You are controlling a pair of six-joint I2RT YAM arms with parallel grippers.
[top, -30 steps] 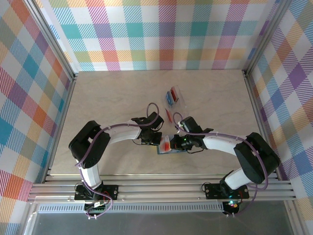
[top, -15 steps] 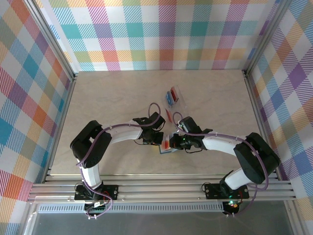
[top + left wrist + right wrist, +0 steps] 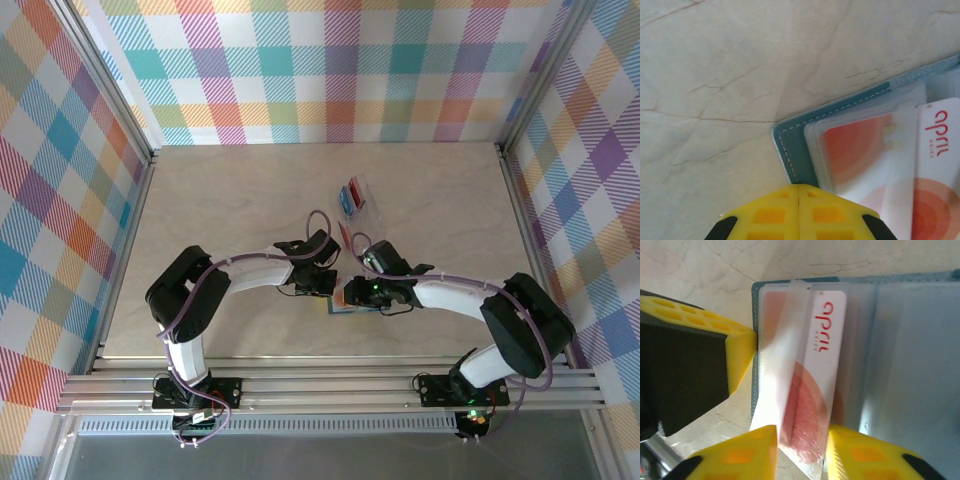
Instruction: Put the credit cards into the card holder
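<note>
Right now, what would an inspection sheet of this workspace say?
Surface: beige marbled table, flat.
Job's things: teal card holder lies open; white-and-red credit card at its clear sleeve; red card loose farther back.
Clutter: clear case holding red and blue cards.
Grippers: left gripper shut, at the holder's edge; right gripper open, astride the credit card.
Cables: purple cables along both arms.
Surroundings: plaid walls, metal rail at the near edge.
</note>
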